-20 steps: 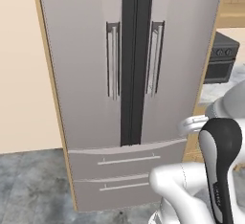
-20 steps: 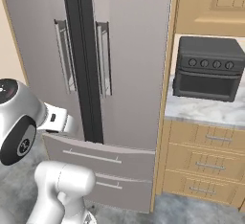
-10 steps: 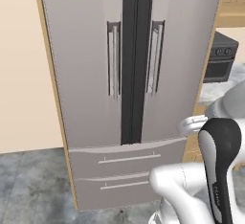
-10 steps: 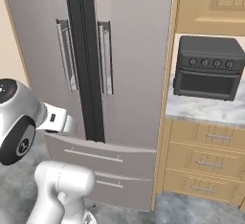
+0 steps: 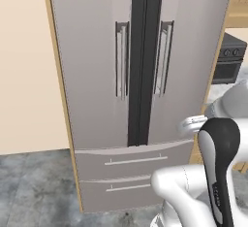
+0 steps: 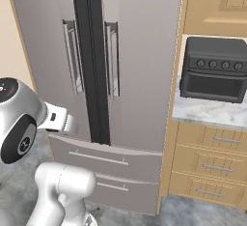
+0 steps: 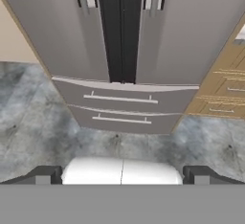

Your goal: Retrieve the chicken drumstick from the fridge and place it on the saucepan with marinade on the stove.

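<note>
Fridge (image 7: 172, 31) stands shut, well ahead of the wide-open, empty pincer (image 7: 122, 174) aimed at it.

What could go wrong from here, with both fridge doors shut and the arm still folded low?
1. The fridge is fully closed; the two bar handles flank the black centre strip closely, so the open pincer may catch the wrong one.
2. The right door would likely swing toward the wooden cabinet and the black countertop oven, limiting how far it opens.
3. The base sits close, so an opening door might hit the arm.
</note>
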